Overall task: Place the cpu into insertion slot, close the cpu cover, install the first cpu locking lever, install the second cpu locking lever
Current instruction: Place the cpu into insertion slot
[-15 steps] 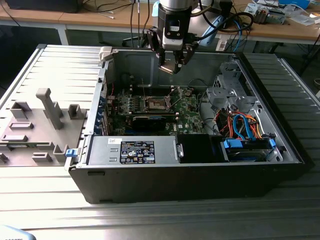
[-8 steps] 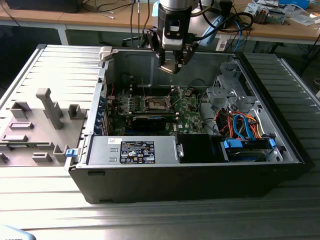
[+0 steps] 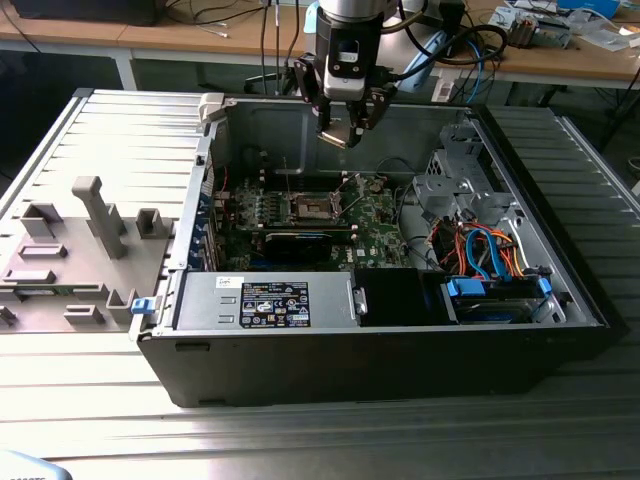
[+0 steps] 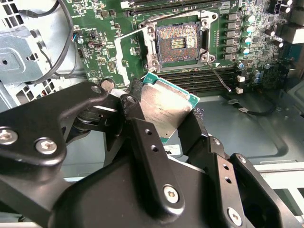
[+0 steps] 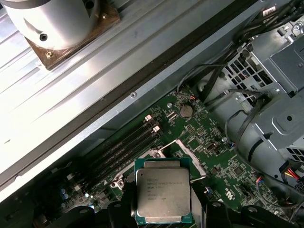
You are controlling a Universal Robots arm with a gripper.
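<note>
Claw first: it hangs over the open computer case, above the back half of it, and it is clamped on the cpu, whose two opposite edges sit between the black fingers. I see the chip's dull silver top and teal border tilted in the second wrist view and face-on in the first wrist view. It is held in the air, well clear of the green motherboard that lies on the floor of the case. The insertion slot sits on that board with its dark contact field uncovered and its silvery rim around it; in the exterior view I read it as the small square below the claw. A thin metal lever angles away from one corner of the slot, across the long memory slots. Inside the case I also see a black expansion card, a grey power supply along the near wall, and a drive cage with orange and blue cables toward the exterior view's right. The case rests on a ribbed metal surface.
</note>
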